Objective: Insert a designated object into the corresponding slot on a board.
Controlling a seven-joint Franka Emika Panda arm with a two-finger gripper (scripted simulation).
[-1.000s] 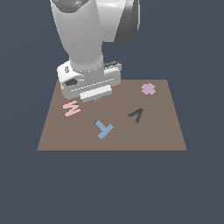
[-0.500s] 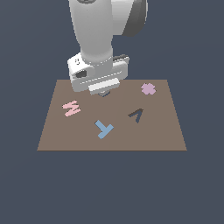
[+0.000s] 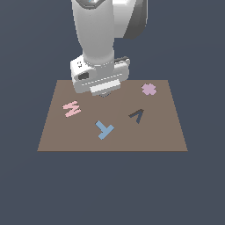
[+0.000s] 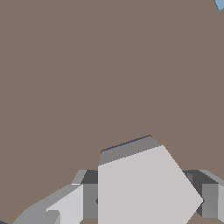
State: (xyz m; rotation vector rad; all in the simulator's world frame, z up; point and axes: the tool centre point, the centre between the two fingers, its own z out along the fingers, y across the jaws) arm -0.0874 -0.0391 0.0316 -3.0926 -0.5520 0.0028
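My gripper (image 3: 103,93) pinched the grey pentagon (image 4: 144,186) between its fingers (image 4: 65,205), hanging just above the board (image 3: 167,132) near the middle of its far edge. The pink zigzag (image 3: 71,108), blue T (image 3: 104,129) and dark A-shaped cut-out (image 3: 137,116) lay nearer the front.

T piece (image 3: 104,129) lies on the board (image 3: 162,132), between zigzag (image 3: 71,108) and A cut-out (image 3: 137,115).
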